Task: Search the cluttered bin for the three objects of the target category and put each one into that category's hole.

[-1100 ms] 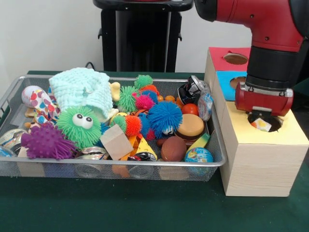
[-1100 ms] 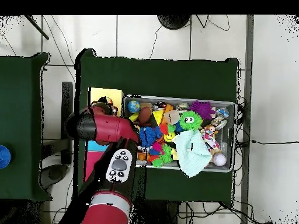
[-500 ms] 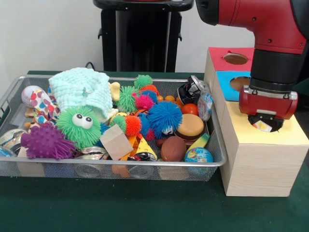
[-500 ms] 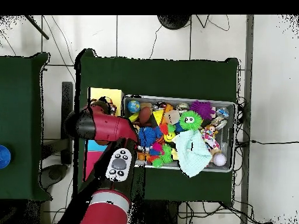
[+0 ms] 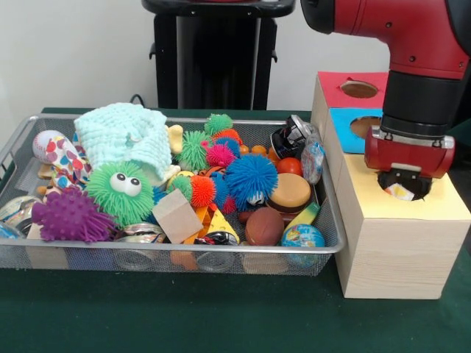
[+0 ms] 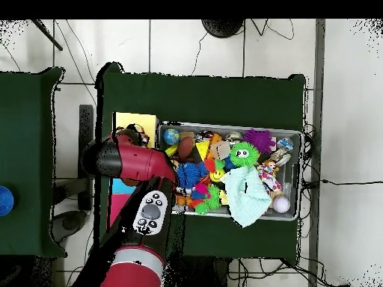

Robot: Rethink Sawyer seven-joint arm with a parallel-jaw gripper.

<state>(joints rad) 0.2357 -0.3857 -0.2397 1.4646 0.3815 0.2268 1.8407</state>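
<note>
A wooden box with three holes stands right of the wire bin (image 5: pixel 184 250). Its top is yellow (image 5: pixel 441 207) at the near end, blue (image 5: pixel 343 126) in the middle and red (image 5: pixel 335 90) at the far end. My gripper (image 5: pixel 402 184) reaches down into the yellow section's hole, mostly hidden under the red wrist. A small white, yellow and red item (image 5: pixel 399 192) shows in that hole beneath it. In the overhead view the gripper (image 6: pixel 133 137) sits at the edge of the yellow section (image 6: pixel 135 119), left of the bin (image 6: pixel 232 125).
The bin holds a heap of toys: a green spiky ball with eyes (image 5: pixel 121 191), a purple spiky ball (image 5: pixel 72 215), a blue spiky ball (image 5: pixel 251 179), a mint cloth (image 5: pixel 125 136), a wooden block (image 5: pixel 176 215), a toy burger (image 5: pixel 288 193) and a small globe ball (image 5: pixel 302 236).
The arm's wrist has drifted slightly to the right over the yellow hole. The toys in the bin have not moved.
</note>
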